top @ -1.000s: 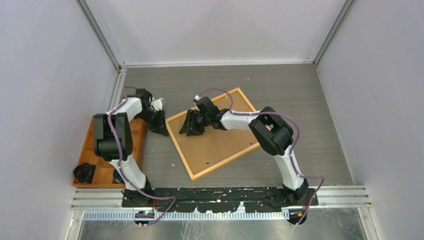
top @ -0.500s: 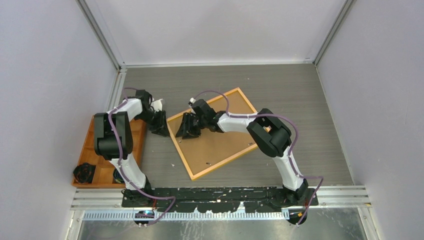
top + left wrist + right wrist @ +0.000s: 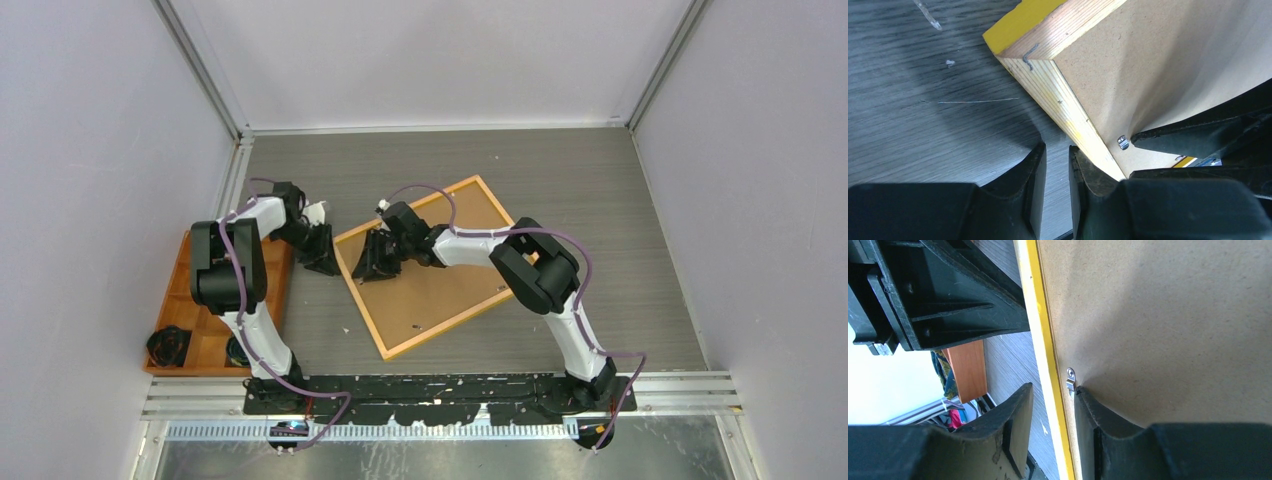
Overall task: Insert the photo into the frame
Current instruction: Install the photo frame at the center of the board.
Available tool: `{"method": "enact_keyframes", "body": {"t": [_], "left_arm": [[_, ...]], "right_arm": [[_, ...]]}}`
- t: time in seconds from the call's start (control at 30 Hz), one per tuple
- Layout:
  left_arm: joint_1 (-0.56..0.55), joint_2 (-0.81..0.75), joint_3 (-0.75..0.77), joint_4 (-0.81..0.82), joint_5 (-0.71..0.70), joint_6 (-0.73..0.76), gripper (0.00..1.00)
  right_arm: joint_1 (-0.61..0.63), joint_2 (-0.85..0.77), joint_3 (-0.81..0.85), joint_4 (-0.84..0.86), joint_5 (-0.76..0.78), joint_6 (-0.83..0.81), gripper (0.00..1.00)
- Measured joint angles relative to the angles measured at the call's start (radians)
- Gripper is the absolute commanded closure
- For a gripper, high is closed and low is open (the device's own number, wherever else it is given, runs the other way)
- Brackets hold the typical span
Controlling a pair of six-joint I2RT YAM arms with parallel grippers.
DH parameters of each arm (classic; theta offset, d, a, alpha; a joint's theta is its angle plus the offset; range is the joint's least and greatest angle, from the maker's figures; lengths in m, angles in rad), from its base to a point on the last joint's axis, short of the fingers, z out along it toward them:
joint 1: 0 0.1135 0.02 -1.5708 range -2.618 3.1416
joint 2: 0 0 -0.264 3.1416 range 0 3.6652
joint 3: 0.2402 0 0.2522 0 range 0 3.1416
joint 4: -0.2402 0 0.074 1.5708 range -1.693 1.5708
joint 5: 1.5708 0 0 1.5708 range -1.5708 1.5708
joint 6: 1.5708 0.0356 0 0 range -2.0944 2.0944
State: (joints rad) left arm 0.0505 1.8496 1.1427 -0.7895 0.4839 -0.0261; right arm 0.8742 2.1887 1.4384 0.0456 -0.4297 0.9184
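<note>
The frame [image 3: 445, 285] lies face down and askew on the table, brown backing board up, inside a light wood rim. My right gripper [image 3: 372, 262] stands open at its left end. In the right wrist view the gripper [image 3: 1053, 395] straddles the frame's yellow edge [image 3: 1040, 330]: one finger rests on the backing by a metal clip [image 3: 1070, 377], the other hangs over the table without touching. My left gripper [image 3: 323, 262] sits just outside that corner. Its jaws [image 3: 1057, 155] are slightly open with only table between them, and one finger touches the wooden side [image 3: 1048, 95]. The photo is out of view.
An orange compartment tray [image 3: 172, 300] with dark items lies at the left by the left arm's base. White walls enclose the table on three sides. A metal rail [image 3: 440, 385] carrying the arm bases runs along the near edge.
My right gripper has slid a little left to the frame's edge and its jaws have narrowed. The left jaws have parted slightly. The frame has not moved.
</note>
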Motion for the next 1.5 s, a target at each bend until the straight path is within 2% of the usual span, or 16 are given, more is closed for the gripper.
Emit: {"method": "enact_keyframes", "body": {"t": [0.87, 0.97, 1.07, 1.13, 1.23, 1.37, 1.5], "left_arm": [[-0.003, 0.013, 0.021, -0.010, -0.005, 0.004, 0.76], [-0.004, 0.013, 0.024, -0.011, -0.007, 0.005, 0.75], [-0.006, 0.013, 0.030, -0.009, -0.007, 0.005, 0.76], [-0.006, 0.013, 0.032, -0.008, -0.008, 0.004, 0.75], [-0.007, 0.013, 0.036, -0.010, -0.011, 0.004, 0.76], [-0.007, 0.013, 0.044, -0.010, -0.012, 0.002, 0.75], [-0.008, 0.031, 0.070, -0.010, -0.013, -0.008, 0.76]], "right_arm": [[0.020, 0.037, 0.023, 0.051, -0.010, 0.037, 0.63], [0.011, 0.035, 0.023, 0.048, -0.010, 0.035, 0.58], [-0.011, 0.002, 0.001, 0.027, -0.006, 0.019, 0.45], [-0.055, -0.055, -0.037, -0.006, 0.002, -0.002, 0.35], [-0.190, -0.188, -0.086, -0.087, 0.063, -0.067, 0.26], [-0.423, -0.365, -0.100, -0.190, 0.292, -0.168, 0.17], [-0.590, -0.471, -0.178, -0.214, 0.525, -0.212, 0.15]]}}
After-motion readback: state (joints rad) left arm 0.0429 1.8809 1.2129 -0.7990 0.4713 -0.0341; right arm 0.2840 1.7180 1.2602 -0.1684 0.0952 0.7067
